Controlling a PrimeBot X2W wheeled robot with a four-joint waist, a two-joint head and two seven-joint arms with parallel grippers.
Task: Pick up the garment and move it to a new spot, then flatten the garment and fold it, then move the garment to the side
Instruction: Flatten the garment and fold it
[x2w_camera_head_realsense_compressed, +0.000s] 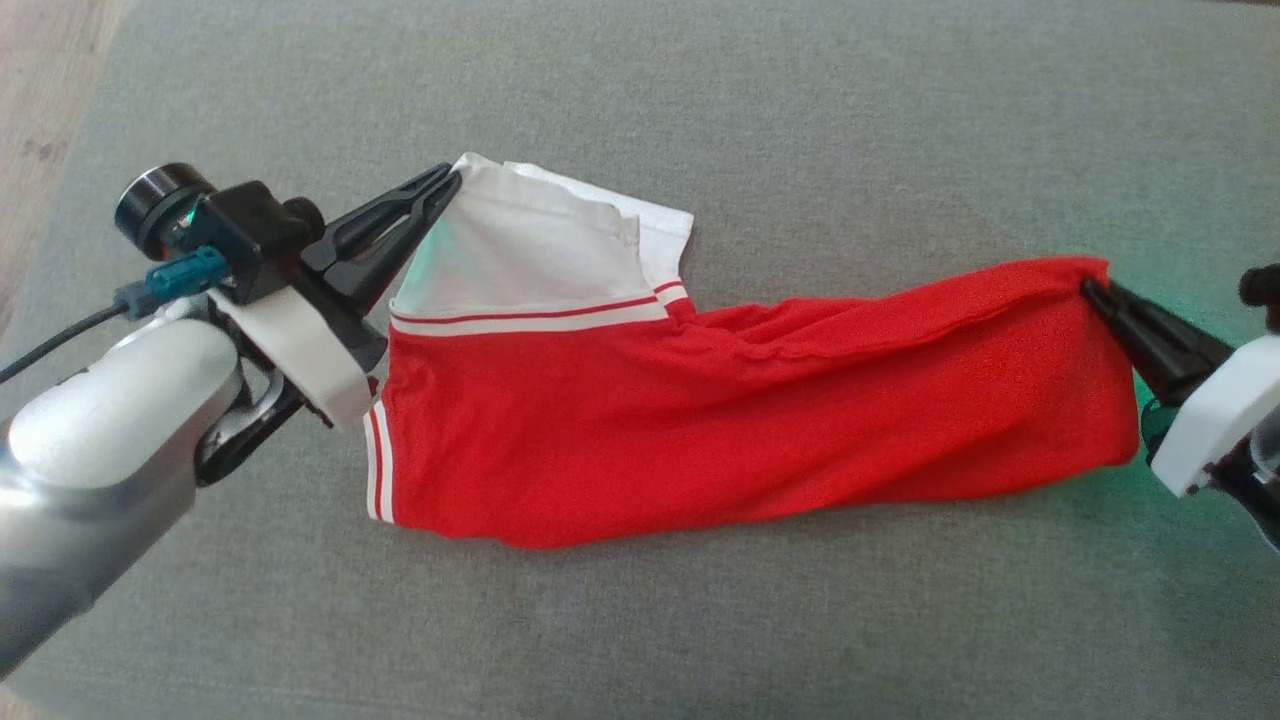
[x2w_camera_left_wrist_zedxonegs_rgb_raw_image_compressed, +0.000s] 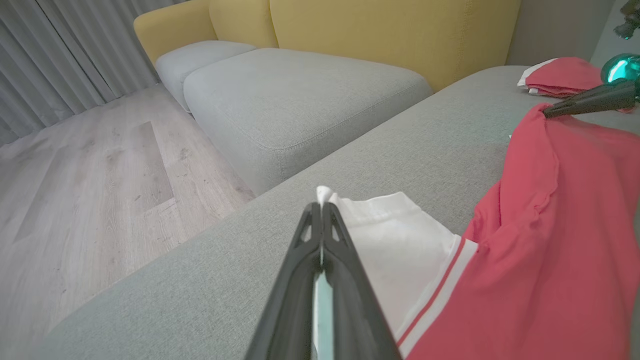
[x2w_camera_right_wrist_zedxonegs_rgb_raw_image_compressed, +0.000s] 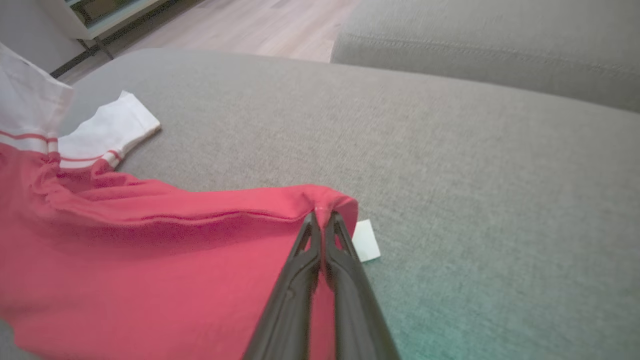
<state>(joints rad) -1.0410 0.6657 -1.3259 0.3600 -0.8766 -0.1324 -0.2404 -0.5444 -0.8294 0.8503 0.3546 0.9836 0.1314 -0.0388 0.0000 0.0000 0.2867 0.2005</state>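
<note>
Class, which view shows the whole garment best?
The head view: the garment shows whole, end to end. Both wrist views cut it off: left wrist close on its white corner, right wrist on its red corner.

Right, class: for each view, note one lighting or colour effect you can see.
Head view: a green glow tints the cushion beside the right gripper. Left wrist view: a teal lamp glares at upper right, and the garment looks washed-out pink. Right wrist view: a teal cast on the cushion at lower right.
</note>
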